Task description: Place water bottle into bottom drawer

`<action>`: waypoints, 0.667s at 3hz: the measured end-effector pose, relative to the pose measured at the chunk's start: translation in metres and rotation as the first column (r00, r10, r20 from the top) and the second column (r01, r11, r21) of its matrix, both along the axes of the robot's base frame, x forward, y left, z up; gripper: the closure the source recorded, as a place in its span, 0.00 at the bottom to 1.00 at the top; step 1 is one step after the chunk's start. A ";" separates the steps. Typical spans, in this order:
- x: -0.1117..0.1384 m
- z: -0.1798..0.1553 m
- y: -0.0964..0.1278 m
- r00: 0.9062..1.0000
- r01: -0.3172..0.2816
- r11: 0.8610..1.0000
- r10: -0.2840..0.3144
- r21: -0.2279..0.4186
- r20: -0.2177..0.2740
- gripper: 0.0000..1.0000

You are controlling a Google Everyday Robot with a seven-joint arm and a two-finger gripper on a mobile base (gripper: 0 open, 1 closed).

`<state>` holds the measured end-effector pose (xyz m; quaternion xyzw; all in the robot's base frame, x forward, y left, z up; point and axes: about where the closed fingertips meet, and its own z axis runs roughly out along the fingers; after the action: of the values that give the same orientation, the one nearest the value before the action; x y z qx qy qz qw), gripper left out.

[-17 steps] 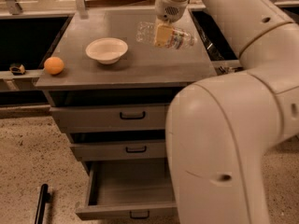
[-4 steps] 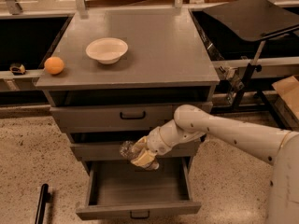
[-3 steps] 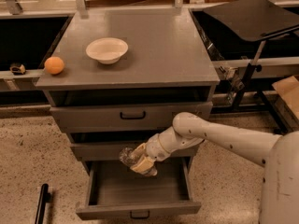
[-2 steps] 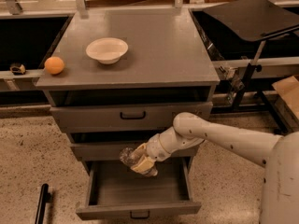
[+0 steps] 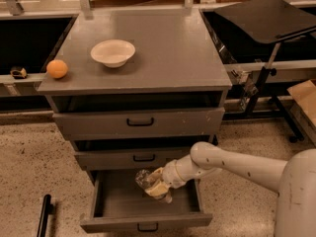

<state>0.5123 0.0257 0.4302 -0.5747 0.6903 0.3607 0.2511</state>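
**Bottle held over open drawer**

Camera view: the gripper [image 5: 157,187] is clamped on the water bottle [image 5: 143,177], low inside the pulled-out bottom drawer [image 5: 145,222]. On the cabinet top sit a white bowl [image 5: 113,52] and an orange [image 5: 57,68].

Wht arm [image 5: 232,164], tan gripper [image 5: 156,186] at tip

Bottom drawer [image 5: 148,222] open, tool [image 5: 154,187] over it.
On the surface [image 5: 173,48], a bowl [image 5: 113,52] sits at 10 o'clock, an orange [image 5: 57,68] at the bowl's 8 o'clock; below the middle drawer [image 5: 118,158], the tool clasps the water bottle [image 5: 144,177].
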 end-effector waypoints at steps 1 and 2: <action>-0.001 -0.037 -0.005 0.999 0.037 0.999 -0.038 0.029 0.009 1.00; 0.008 -0.069 0.000 0.998 0.011 0.997 -0.015 0.073 0.060 1.00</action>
<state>0.5205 0.0257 0.3608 -0.5714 0.6726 0.3663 0.2950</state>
